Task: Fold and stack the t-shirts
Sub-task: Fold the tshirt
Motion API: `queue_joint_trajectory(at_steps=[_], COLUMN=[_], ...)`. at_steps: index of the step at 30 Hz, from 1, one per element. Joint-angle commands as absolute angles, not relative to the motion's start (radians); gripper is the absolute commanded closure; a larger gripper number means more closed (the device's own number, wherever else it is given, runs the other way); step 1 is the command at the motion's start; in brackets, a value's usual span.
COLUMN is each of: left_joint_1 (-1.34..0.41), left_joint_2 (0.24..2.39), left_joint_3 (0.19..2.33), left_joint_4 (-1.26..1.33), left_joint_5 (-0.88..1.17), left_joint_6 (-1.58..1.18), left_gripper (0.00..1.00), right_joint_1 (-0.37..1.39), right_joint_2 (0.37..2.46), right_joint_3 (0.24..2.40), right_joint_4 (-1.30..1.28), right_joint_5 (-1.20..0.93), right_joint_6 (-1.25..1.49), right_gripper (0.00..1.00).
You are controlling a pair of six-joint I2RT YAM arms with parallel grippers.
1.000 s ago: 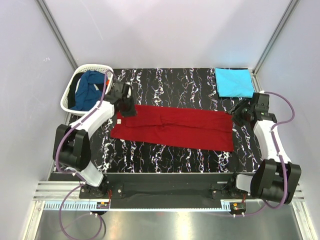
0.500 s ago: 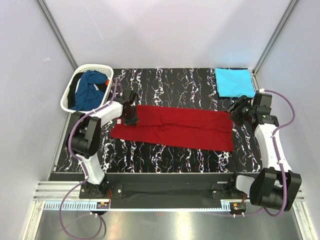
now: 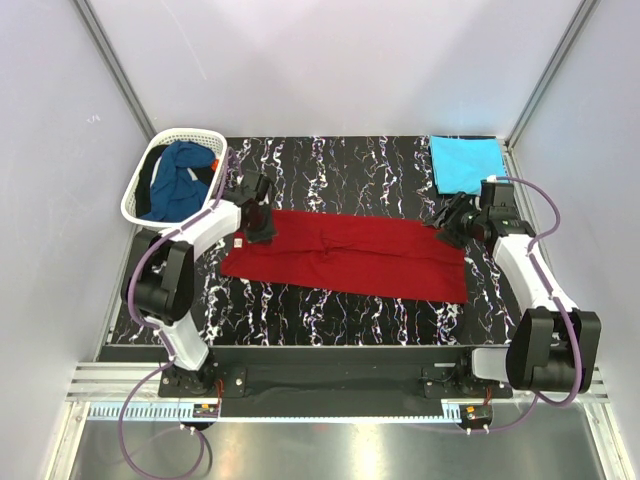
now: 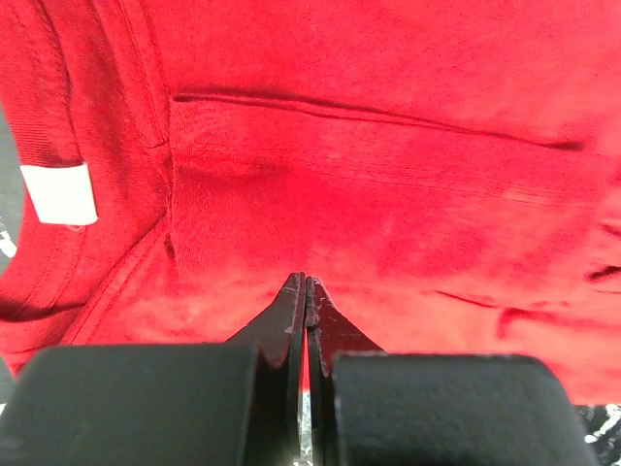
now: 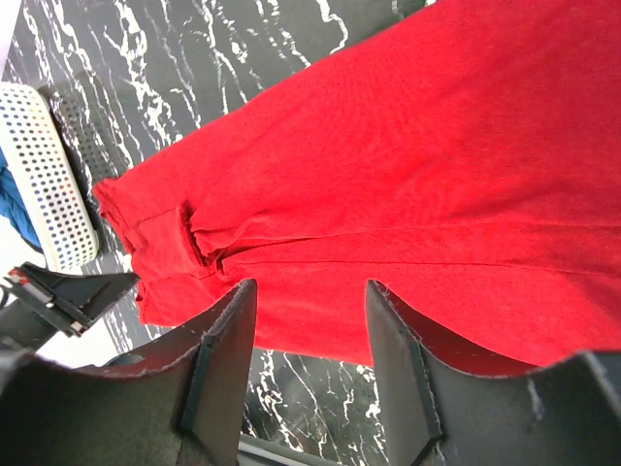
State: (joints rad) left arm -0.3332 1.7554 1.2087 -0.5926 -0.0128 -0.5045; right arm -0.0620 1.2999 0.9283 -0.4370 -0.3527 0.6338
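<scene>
Deep red cloth t-shirt (image 3: 350, 258): spread flat as 1 long band on the black marbled table (image 3: 330, 160).
Left gripper (image 4: 305, 283): clenched, tips down on the red t-shirt's left end, near its white tag (image 4: 58, 192); cannot tell if cloth is caught.
Right gripper (image 5: 309, 291): released, jaws apart above the red t-shirt's right end, nothing between them.
Bright turquoise cloth t-shirt (image 3: 467, 164): folded square, just beyond the red t-shirt's far right corner.
Dark blue cloth t-shirt (image 3: 178, 180): crumpled in the white plastic lattice basket (image 3: 137, 203), beyond the red t-shirt's left end.

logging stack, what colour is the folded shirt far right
Folded shirt is turquoise; top external view.
</scene>
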Motion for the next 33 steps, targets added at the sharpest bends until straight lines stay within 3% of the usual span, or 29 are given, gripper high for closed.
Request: queue_joint_trajectory(at_steps=[1,12,20,26,33], left_joint_1=[-0.336,-0.334,-0.334,-0.318,-0.307], left_joint_2=[1.712,1.847,1.983,2.175,2.364], left_joint_3=[1.245,1.247,1.377,1.624,2.061], left_joint_4=[-0.581,-0.575,-0.578,-0.609,-0.630], left_joint_5=[-0.043,-0.084,-0.086,-0.028,0.054], left_joint_6=[-0.486,-0.505,-0.503,-0.512,-0.468], left_gripper=[1.00,1.00,1.00,1.00,1.00], right_joint_1=[-0.034,-0.020,-0.017,-0.015,-0.015], right_joint_2=[1.310,1.301,1.261,1.244,1.224], right_joint_3=[0.945,0.957,0.988,1.003,1.022], right_joint_4=[-0.379,-0.376,-0.377,-0.397,-0.399], right_joint_5=[-0.350,-0.348,-0.351,-0.239,-0.202], right_joint_6=[0.649,0.650,0.652,0.626,0.632], right_gripper=[0.45,0.44,0.44,0.43,0.42])
